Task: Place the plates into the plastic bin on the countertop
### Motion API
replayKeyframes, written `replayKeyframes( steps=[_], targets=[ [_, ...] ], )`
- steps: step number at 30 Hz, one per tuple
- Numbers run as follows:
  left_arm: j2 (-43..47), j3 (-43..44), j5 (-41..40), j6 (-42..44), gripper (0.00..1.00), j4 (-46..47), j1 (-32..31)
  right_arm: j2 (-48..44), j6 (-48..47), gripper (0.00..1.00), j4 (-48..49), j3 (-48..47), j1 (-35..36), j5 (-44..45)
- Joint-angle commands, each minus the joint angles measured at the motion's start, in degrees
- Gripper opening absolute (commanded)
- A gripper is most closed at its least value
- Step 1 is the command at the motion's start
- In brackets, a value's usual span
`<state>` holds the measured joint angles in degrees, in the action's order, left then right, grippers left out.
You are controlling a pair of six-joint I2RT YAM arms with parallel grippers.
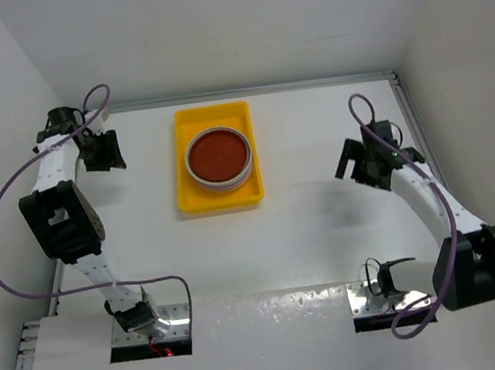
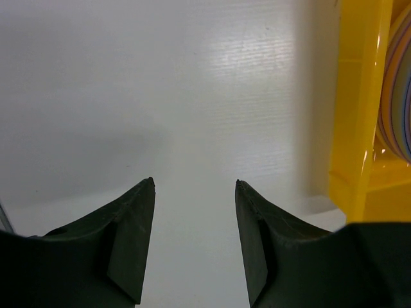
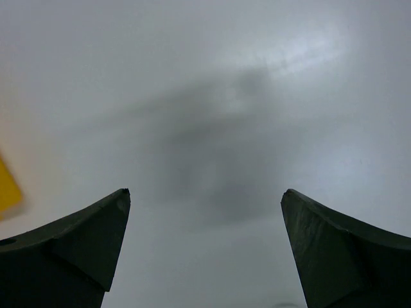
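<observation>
Left gripper (image 2: 194, 183): jaws moderately apart, holding nothing, over countertop (image 2: 128, 96) beside yellow bin (image 2: 353, 128). Right gripper (image 3: 205, 192): jaws wide, holding nothing. Plate stack (image 1: 219, 155), red-brown on top, inside bin.

White walls (image 1: 237, 24) on three sides of white countertop (image 1: 310, 249); pale metal rail (image 1: 263, 89) along far edge; light diffuse, probably overhead.

Open countertop (image 1: 326, 238) flanking plastic bin (image 1: 221, 204)
</observation>
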<state>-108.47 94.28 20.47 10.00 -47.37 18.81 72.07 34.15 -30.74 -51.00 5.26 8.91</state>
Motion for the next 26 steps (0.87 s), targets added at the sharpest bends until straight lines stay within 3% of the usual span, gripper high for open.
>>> replayKeyframes(
  steps=[1, 7, 12, 26],
  targets=[
    [3.69, -3.65, -3.06, -0.33, 0.56, -0.35, -3.51, -5.09, 2.32, 1.0, -11.7, 5.89, -1.12, 2.34],
    [8.26, -12.44, -6.92, 0.9, 0.56, 0.18, -6.59, -18.7, 4.61, 1.0, -12.77, 16.36, -1.57, -0.37],
    [14.4, -19.64, -9.39, 1.43, 0.56, 1.23, -7.12, -27.57, 5.49, 1.0, -13.56, 19.45, -1.3, -0.3],
    [25.58, -29.32, -9.92, 1.43, 0.56, 1.76, -7.12, -39.46, 4.52, 1.0, -11.8, 22.0, -1.13, -2.31]
  ],
)
